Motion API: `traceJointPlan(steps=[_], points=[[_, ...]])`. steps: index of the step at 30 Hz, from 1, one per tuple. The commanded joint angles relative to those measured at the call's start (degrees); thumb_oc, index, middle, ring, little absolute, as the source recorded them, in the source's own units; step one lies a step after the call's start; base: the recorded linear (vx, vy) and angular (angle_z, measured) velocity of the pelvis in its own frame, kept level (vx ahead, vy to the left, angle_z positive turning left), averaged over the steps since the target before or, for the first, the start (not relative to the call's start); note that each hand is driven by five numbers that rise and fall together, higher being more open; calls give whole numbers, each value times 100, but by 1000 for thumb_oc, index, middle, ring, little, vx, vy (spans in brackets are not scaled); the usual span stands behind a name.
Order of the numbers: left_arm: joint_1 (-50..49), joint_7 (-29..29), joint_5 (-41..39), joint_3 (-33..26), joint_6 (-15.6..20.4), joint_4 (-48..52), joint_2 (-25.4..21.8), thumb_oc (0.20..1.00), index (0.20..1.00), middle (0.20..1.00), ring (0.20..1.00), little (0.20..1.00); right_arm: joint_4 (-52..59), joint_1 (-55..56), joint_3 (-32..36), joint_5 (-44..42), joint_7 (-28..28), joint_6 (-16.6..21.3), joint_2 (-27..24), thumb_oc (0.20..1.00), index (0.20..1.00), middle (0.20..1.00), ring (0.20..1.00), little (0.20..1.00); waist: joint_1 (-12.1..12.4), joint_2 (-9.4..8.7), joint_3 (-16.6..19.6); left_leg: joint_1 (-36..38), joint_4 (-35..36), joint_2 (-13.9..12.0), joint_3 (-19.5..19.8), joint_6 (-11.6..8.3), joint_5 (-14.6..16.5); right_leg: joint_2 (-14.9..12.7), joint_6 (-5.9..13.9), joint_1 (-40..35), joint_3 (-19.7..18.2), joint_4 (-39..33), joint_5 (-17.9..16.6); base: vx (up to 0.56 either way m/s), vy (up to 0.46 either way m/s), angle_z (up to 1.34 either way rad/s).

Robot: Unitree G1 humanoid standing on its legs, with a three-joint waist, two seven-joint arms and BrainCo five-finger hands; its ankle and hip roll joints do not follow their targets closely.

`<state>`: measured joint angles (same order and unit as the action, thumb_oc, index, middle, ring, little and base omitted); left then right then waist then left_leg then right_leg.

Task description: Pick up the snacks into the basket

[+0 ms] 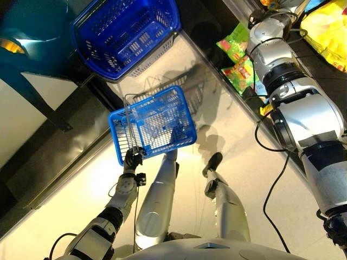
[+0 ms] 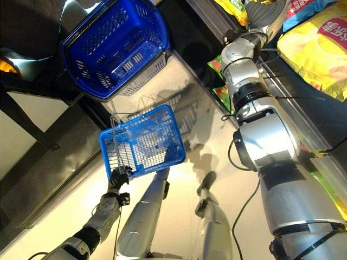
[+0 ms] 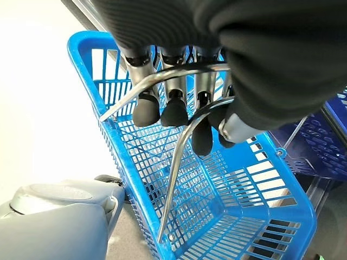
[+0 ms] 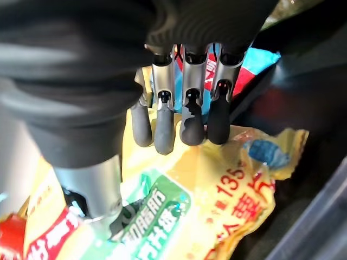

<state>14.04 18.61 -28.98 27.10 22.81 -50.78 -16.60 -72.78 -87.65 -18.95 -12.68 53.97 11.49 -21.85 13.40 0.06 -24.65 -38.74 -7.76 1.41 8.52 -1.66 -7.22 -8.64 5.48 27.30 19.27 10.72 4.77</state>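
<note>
My left hand (image 1: 132, 158) hangs low in front of me, shut round the two metal handles (image 3: 179, 73) of a light blue plastic basket (image 1: 116, 135). The basket (image 3: 81, 54) hangs from those handles, and I see no snack in it. My right arm reaches up to the shelf at the upper right. There my right hand (image 4: 192, 124) hovers over a yellow snack bag (image 4: 217, 184), fingers relaxed with their dark tips at the bag's surface and the thumb apart beside them. Green snack bags (image 1: 236, 43) lie on the shelf just below that arm.
A larger dark blue basket (image 1: 124, 32) stands at the upper left, beyond the one I hold. A big yellow bag (image 2: 314, 49) and other packets crowd the shelf on the right. The shelf's metal edge (image 1: 238, 103) runs diagonally beside my right arm.
</note>
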Motion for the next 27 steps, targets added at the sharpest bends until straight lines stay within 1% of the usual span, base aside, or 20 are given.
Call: traceJointPlan(steps=[1, 4, 12, 17, 19, 20, 21, 24, 27], points=[[-61, 214, -52, 68, 305, 129, -65, 200, 200, 200, 200, 200, 420, -69, -380, 830, 374, -321, -444, 1000, 1000, 1000, 1000, 1000, 59, 75, -104, -32, -340, 538, -308, 226, 434, -205, 219, -113, -177, -357, -910, 0, 0, 0], [-17, 288, -11, 78, 322, 145, -78, 200, 200, 200, 200, 200, 712, 9, -356, 1148, 478, -476, -425, 1000, 1000, 1000, 1000, 1000, 61, 78, -101, -55, -367, 552, -283, 225, 433, -206, 213, -106, -162, -333, -892, 0, 0, 0], [1, 288, -90, 8, 288, 36, -54, 200, 200, 200, 200, 200, 461, -122, -207, 768, 290, -299, -307, 1000, 1000, 1000, 1000, 1000, 83, 85, -84, -32, -349, 544, -265, 222, 436, -208, 204, -75, -127, -271, -849, 0, 0, 0], [-5, 246, -130, 26, 226, -27, -41, 200, 200, 200, 200, 200, -35, -304, -9, -111, 0, 42, -283, 1000, 1000, 1000, 1000, 1000, 108, 76, -93, -31, -330, 537, -250, 221, 445, -196, 211, -65, -127, -290, -859, 0, 0, 0], [-17, 212, -145, 25, 192, -48, -55, 200, 200, 200, 200, 200, -109, -397, 77, -592, -249, 219, -314, 1000, 1000, 1000, 1000, 1000, 127, 75, -111, -50, -332, 539, -242, 222, 445, -192, 224, -62, -139, -314, -885, 0, 0, 0], [-15, 211, -146, 26, 192, -48, -55, 200, 200, 200, 200, 200, -119, -404, 75, -600, -257, 225, -317, 1000, 1000, 1000, 1000, 1000, 129, 75, -112, -51, -333, 539, -243, 222, 446, -191, 224, -62, -140, -315, -886, 0, 0, 0], [-43, 163, -162, 11, 166, -84, -80, 200, 200, 200, 200, 200, -136, -476, 19, -916, -454, 333, -394, 1000, 1000, 1000, 1000, 1000, 152, 64, -124, -69, -335, 536, -245, 219, 443, -190, 236, -69, -129, -352, -904, 0, 0, 0], [-79, 94, -183, -22, 140, -103, -111, 200, 200, 200, 200, 200, -102, -532, -14, -1428, -849, 503, -449, 1000, 1000, 1000, 1000, 1000, 175, 54, -147, -75, -343, 537, -240, 217, 451, -186, 251, -82, -133, -372, -924, 0, 0, 0], [-88, 39, -224, -93, 90, -157, -137, 200, 200, 200, 200, 200, 84, -578, -95, -2041, -1288, 691, -475, 1000, 1000, 1000, 1000, 1000, 189, 6, -165, -118, -390, 538, -251, 218, 476, -181, 259, -74, -144, -375, -934, 0, 0, 0]])
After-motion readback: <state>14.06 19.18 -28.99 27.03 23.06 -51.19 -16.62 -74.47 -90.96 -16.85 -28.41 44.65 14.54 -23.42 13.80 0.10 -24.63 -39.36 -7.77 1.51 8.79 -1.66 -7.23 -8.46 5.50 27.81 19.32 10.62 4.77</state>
